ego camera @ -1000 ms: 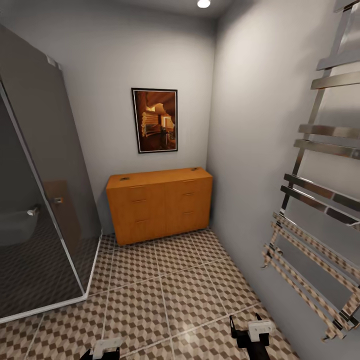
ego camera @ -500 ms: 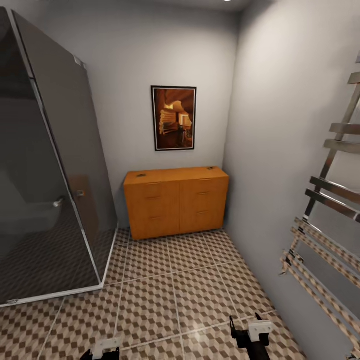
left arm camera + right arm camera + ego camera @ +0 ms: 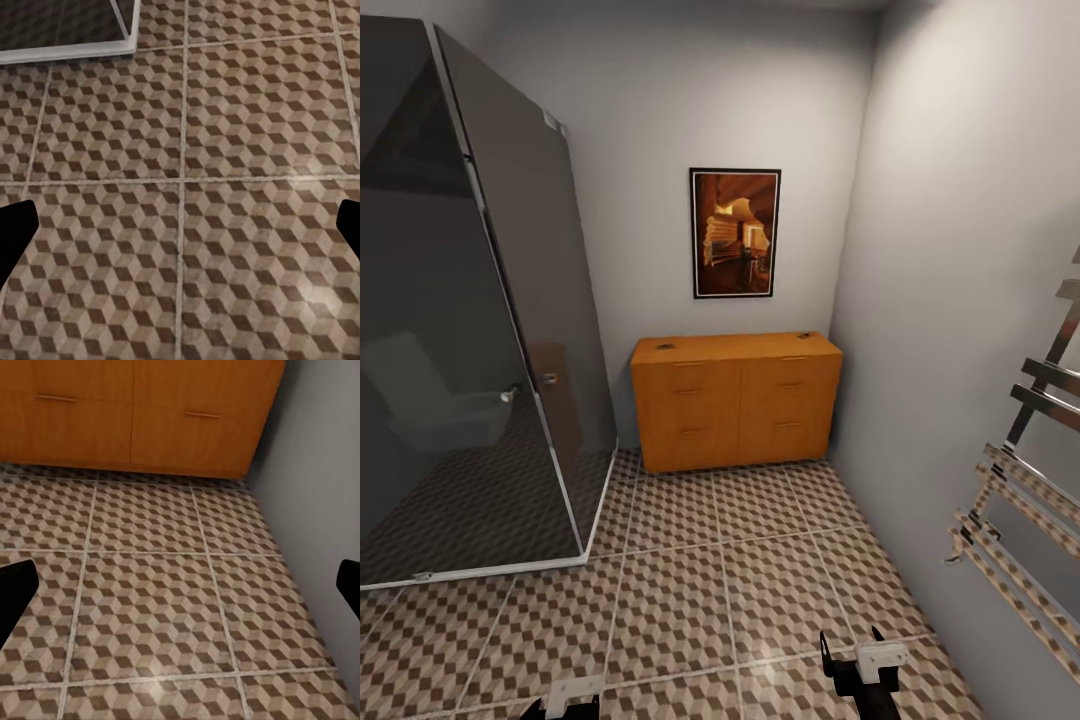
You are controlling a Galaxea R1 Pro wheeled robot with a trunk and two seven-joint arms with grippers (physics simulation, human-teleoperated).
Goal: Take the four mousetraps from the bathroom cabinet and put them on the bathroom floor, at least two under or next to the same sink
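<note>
The cabinet (image 3: 736, 401) stands against the far wall at frame centre in the head view, below a framed picture (image 3: 735, 233). Two small dark items rest on its flat top, one near the left end (image 3: 664, 347) and one near the right end (image 3: 803, 336); these may be mousetraps, but they are too small to confirm. All drawer fronts appear closed.

The key relation: the cabinet lies straight ahead and well apart from both arms, its long axis running left to right across the frame. The right gripper (image 3: 852, 646) sits at lower right, the left gripper (image 3: 572, 692) at the lower edge; judged by position, the right arm is the nearer to the cabinet.

Jaws: on both sides they stand wide apart, holding nothing.

The right wrist view adds the lower drawer fronts (image 3: 135, 412) and the cabinet's meeting with the side wall. The left wrist view shows bathroom floor (image 3: 180, 225) and the shower enclosure's base rail (image 3: 75, 51).
</note>
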